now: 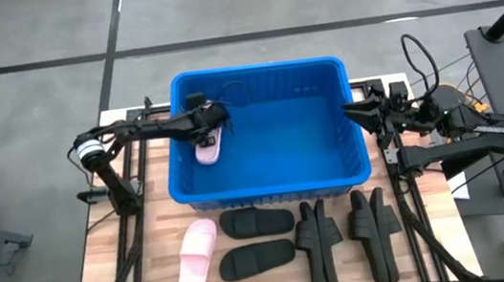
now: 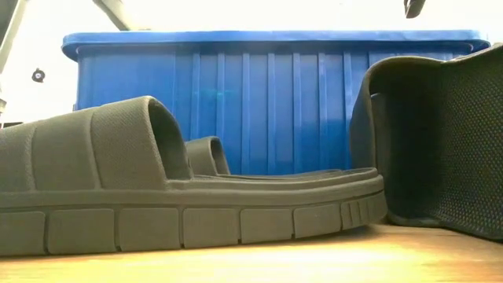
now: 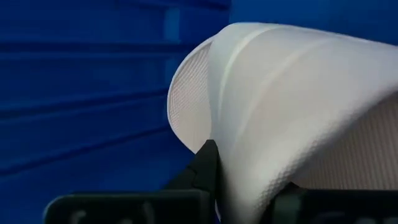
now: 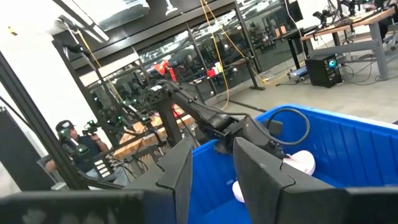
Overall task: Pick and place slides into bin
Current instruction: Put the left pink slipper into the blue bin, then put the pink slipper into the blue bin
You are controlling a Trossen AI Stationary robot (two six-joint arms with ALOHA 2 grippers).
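Left gripper (image 1: 205, 132), clamping a pale pink rubbery slide (image 1: 208, 147) upper left inside the ribbed blue plastic bin (image 1: 272, 189), should release low; right gripper (image 1: 361, 114) waits narrowly parted.

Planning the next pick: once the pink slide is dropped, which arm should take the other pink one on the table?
Left, probably. The remaining pink slide lies on the table's left side. The left gripper holds its mate inside the bin; the right gripper waits at the bin's right rim, farther off.
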